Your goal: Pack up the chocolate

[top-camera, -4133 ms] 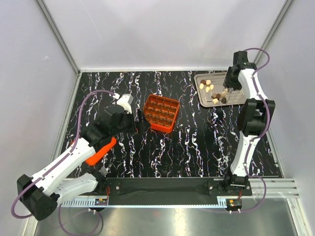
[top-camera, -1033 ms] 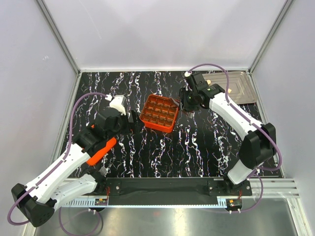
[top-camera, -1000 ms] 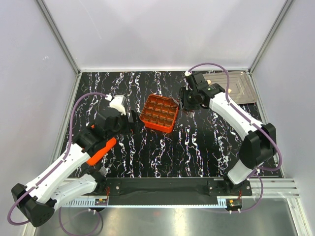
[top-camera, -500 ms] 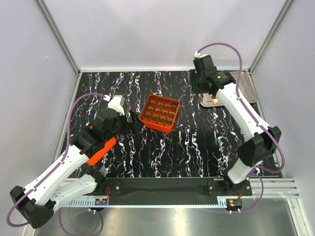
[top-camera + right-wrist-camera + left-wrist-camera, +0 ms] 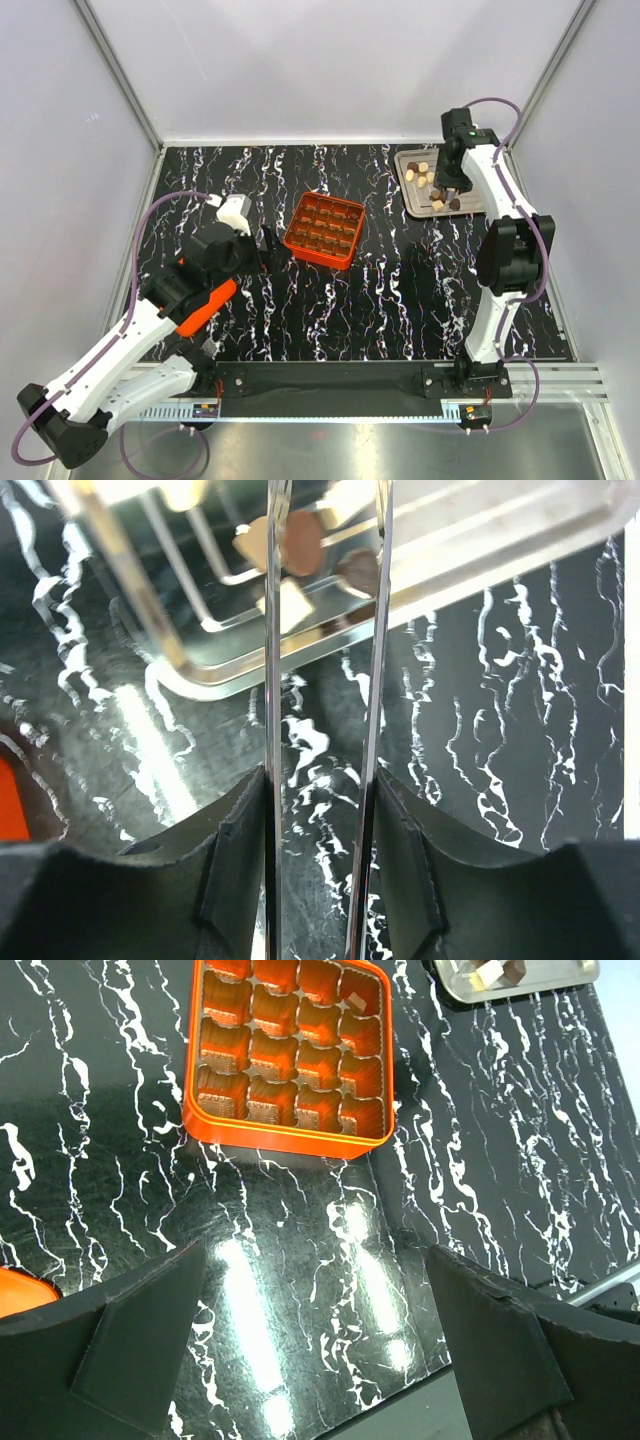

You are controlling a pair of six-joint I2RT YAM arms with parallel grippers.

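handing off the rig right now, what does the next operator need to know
Left gripper: open, empty, beside the orange box.
Right gripper: open, nothing visibly held, over the near edge of the metal tray.
Chocolates: most lie on the tray; at least one pale piece sits in a box cell.
Left to do: move the tray's pieces into the cells.
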